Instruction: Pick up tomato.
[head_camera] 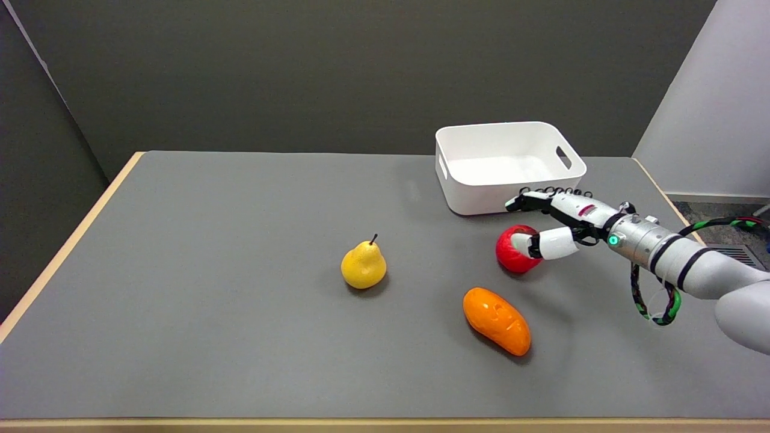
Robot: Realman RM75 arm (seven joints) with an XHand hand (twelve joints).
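The red tomato (510,256) sits on the grey table, right of centre and just in front of the white bin. My right hand (562,221) reaches in from the lower right and hovers at the tomato's right side. Its thumb (550,245) lies across the tomato's near right face. The other fingers (535,200) stretch out straight above and behind the fruit, apart from it. The hand has not closed around the tomato, which still casts its shadow on the table.
A white bin (481,195) stands right behind the hand. An orange oval fruit (497,320) lies in front of the tomato. A yellow pear (363,266) stands upright to the left. The table's right edge (659,186) runs close by.
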